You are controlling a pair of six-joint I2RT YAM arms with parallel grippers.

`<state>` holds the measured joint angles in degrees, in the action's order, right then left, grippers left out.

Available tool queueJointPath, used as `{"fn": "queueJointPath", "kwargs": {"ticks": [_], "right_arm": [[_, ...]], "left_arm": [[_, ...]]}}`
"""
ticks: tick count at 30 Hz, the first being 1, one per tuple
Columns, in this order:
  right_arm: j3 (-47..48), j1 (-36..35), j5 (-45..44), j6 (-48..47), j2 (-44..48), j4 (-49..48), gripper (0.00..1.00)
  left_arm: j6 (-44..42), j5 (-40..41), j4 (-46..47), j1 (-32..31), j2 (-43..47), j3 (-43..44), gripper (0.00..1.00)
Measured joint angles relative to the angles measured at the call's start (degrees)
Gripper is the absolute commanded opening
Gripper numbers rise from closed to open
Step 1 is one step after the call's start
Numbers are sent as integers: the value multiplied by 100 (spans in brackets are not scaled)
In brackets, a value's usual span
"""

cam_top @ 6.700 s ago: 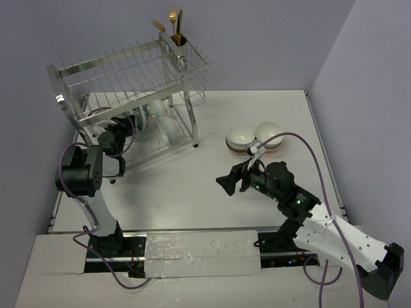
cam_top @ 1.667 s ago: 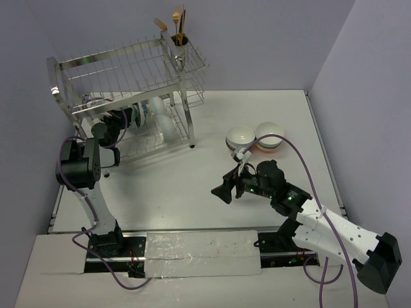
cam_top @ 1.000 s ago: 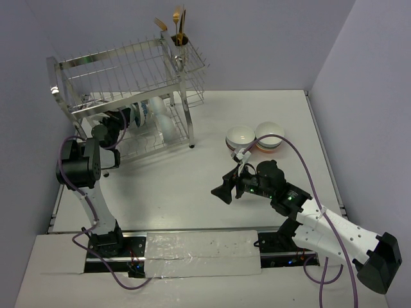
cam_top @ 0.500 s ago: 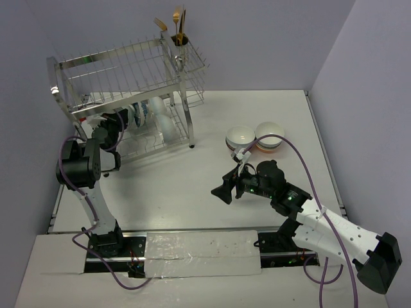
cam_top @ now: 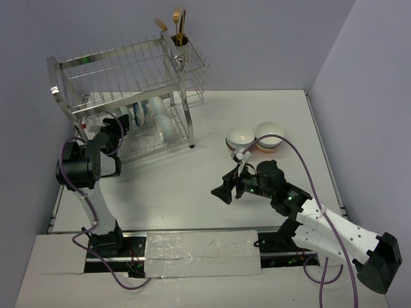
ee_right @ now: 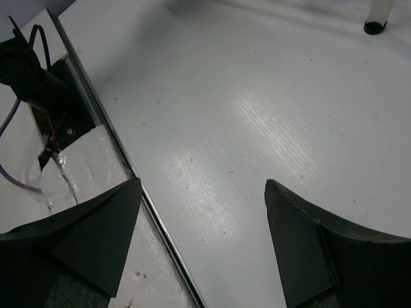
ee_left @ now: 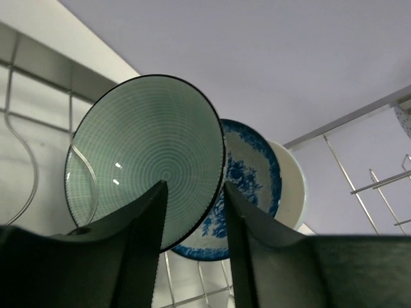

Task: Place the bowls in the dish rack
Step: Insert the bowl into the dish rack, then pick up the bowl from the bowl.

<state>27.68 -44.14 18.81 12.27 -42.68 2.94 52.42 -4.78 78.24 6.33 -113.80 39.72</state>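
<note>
the step in hand, as i judge it, is letting go of the round ceramic bowl with the teal ribbed inside [ee_left: 148, 154] and drawing the arm out. this bowl stands on its edge in the lower shelf of the silver two-tier wire dish rack [cam_top: 109, 59], at the far left of the white worktop [cam_top: 192, 173]. it leans close against a blue-patterned bowl [ee_left: 247, 186], and a plain white bowl [ee_left: 292, 186] stands behind that one.

the left claw [ee_left: 192, 192] is parted, one finger on each side of the bowl's lower rim, and it does not seem to pinch the rim. to do this well, i would open a little wider first, so that neither finger drags the rim. then i would pull straight back along the line of the fingers, low and slow, under the upper shelf. a sideways move could tip the bowl or push the row.

the right claw [ee_right: 202, 186] is spread wide and holds nothing, over bare worktop near the middle. two stacks of small round bowls [cam_top: 241, 136] wait at the far right, just beside each other.
</note>
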Motion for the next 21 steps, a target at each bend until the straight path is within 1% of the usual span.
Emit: {"fn": "queueJointPath", "kwargs": {"ticks": [3,8,9,11,12,13,14,18,21], "right_arm": [[0,0,22,-2,0,0,84],[0,2,35,0,0,-2,84],[0,0,35,0,0,-20,84],[0,0,37,0,0,-57,84],[0,0,39,0,0,-68,84],[0,2,39,0,0,-81,84],[0,2,42,0,0,-87,84],[0,2,63,0,0,-90,84],[0,2,76,2,2,-90,84]], "left_arm": [[28,72,-24,2,42,-129,53],[85,275,-52,13,142,-369,59],[85,308,-55,13,164,-415,65],[79,345,-72,11,201,-527,71],[83,385,-87,7,223,-581,76],[59,420,-76,-7,269,-610,79],[35,461,-83,-22,345,-643,85],[-90,533,-179,-55,608,-824,89],[-157,564,-310,-55,791,-916,94]]}}
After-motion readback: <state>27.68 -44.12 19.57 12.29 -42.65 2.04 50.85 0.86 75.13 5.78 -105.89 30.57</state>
